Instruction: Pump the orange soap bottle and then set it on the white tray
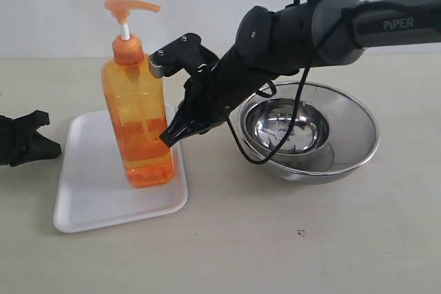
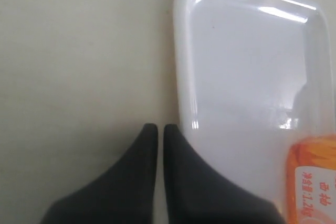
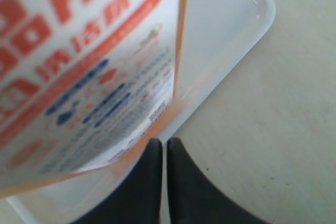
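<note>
The orange soap bottle (image 1: 138,115) stands upright on the white tray (image 1: 89,184), near the tray's right side, its pump head raised on the white stem. My right gripper (image 1: 169,140) is shut with nothing in it, its tips close beside the bottle's lower right side; the right wrist view shows the bottle's label (image 3: 79,61) and the tray's corner (image 3: 252,3) just past the shut fingertips (image 3: 164,142). At the table's left edge my left gripper (image 1: 48,148) lies shut and empty next to the tray's rim (image 2: 181,93), with a corner of the bottle (image 2: 312,182) in its view.
A round steel bowl nested in a mesh strainer bowl (image 1: 310,132) stands right of the tray, under the right arm (image 1: 310,32) and its cable. Bare beige table lies in front of the tray and bowls.
</note>
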You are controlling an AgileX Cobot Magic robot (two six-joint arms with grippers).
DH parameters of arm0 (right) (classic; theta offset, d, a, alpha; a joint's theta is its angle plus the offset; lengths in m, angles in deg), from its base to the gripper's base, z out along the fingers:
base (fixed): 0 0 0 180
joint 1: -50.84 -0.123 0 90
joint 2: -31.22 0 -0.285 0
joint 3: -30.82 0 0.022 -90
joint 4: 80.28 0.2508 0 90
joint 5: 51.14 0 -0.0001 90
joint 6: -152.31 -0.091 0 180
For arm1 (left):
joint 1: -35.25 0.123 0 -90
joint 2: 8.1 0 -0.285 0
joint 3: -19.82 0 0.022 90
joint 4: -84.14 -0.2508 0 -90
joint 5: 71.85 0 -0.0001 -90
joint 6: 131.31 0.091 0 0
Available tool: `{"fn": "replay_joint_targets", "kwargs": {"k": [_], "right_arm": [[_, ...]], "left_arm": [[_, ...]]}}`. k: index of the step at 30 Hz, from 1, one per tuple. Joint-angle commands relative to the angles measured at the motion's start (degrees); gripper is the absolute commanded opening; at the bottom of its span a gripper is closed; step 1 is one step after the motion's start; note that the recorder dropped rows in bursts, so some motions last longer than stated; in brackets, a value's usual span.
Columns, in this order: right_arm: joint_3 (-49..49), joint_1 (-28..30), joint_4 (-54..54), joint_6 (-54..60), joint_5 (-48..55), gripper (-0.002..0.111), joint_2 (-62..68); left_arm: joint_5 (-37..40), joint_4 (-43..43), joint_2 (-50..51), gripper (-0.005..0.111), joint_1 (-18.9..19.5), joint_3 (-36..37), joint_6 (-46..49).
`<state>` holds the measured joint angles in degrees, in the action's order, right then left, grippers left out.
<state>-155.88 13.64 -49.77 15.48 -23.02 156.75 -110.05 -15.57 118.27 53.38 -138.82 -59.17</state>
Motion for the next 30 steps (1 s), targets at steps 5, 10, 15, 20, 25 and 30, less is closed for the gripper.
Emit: {"fn": "replay_joint_targets", "kwargs": {"k": [5,10,15,20,25,30], "right_arm": [[-0.1,0.0,3.6,-1.2,-1.7,0.0,0.1],[-0.1,0.0,3.8,-4.6,-2.5,0.0,0.1],[-0.1,0.7,3.8,-9.2,-3.1,0.0,0.1],[4.0,3.5,4.2,-9.3,-4.6,0.0,-2.9],[9.0,4.0,17.1,4.0,-4.6,0.0,-7.0],[9.0,4.0,34.9,20.0,-0.5,0.0,-6.3]], "left_arm": [[-1.1,-0.2,0.1,0.005,-0.1,-0.1,-0.6],[-1.2,-0.2,0.1,0.005,-0.1,-0.1,-1.4],[-1.2,-0.2,0.1,0.005,-0.1,-0.1,-1.4],[-1.2,-0.2,0.1,0.005,-0.1,-0.1,-1.4],[-1.2,-0.2,0.1,0.005,-0.1,-0.1,-1.4],[-1.2,-0.2,0.1,0.005,-0.1,1.7,-1.4]]}}
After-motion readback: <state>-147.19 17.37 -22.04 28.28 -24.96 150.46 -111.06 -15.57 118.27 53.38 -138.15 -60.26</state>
